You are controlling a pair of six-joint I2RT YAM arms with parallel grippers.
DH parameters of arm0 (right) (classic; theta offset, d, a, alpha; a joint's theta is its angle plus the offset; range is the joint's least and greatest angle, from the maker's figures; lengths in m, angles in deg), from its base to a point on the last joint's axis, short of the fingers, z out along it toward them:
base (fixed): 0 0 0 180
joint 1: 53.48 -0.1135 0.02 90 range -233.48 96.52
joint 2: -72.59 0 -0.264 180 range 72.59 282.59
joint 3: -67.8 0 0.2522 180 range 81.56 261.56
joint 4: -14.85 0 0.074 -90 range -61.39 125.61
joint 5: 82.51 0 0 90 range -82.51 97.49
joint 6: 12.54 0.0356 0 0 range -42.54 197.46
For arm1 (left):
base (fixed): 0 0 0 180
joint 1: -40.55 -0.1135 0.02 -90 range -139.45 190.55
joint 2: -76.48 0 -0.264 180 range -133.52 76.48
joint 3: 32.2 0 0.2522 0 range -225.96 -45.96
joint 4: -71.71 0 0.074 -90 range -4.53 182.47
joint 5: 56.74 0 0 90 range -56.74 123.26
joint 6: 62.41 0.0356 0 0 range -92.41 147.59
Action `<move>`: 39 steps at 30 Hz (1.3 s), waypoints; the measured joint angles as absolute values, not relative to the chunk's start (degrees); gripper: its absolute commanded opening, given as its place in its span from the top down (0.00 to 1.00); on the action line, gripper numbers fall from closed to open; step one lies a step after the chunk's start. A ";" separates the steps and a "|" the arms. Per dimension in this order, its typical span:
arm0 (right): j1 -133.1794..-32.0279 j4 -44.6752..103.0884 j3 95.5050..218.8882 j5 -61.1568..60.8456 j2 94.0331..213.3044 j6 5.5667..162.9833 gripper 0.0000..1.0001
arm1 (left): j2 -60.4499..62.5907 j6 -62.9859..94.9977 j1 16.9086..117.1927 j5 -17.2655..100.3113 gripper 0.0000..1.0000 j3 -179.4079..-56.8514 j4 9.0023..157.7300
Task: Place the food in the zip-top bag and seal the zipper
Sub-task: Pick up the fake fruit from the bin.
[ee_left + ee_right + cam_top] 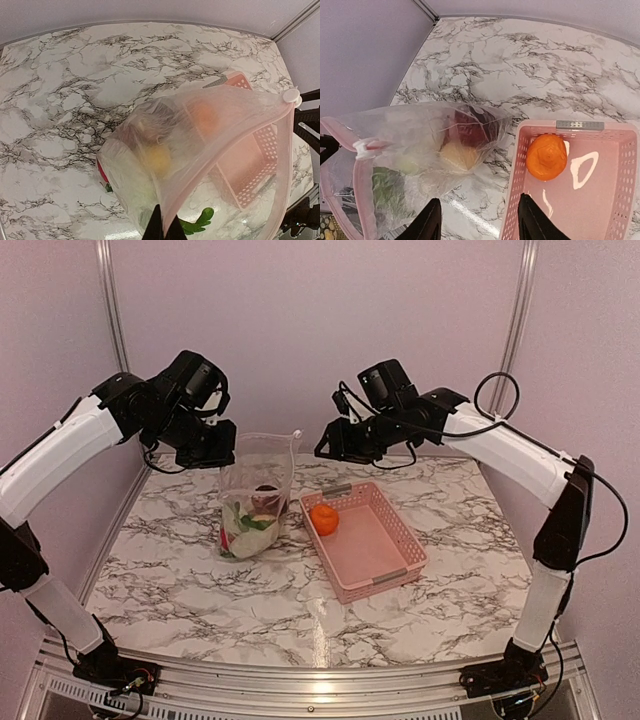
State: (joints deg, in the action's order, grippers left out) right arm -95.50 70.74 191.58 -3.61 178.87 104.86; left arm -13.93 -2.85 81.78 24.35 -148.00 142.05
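Note:
My left gripper (226, 454) is shut on the mouth edge of the clear zip-top bag (256, 495) and holds it upright on the table; its pinch shows in the left wrist view (164, 231). The bag (165, 150) holds several pieces of food: a dark purple one (472, 125), a yellow one (457, 154) and pale green ones. The zipper strip (235, 145) has a white slider (291, 95) at its far end. One orange fruit (324, 519) lies in the pink basket (390, 570). My right gripper (325, 450) is open and empty, up in the air between bag and basket.
The pink slatted basket (615, 200) stands right of the bag on the marble table (180, 580). Pale lilac walls close the back and sides. The arm bases sit at the near edge.

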 measured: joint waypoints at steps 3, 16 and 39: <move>-94.60 71.20 189.15 -3.21 179.26 103.55 0.48 | -13.93 -2.81 81.78 24.51 1.00 -147.87 141.54; -93.05 71.64 186.38 -1.88 184.97 99.87 0.22 | -13.15 -2.85 81.78 25.71 1.00 -143.80 138.33; -93.03 74.22 193.74 -1.81 198.76 98.39 0.19 | -11.84 -2.83 81.78 25.71 1.00 -143.26 138.00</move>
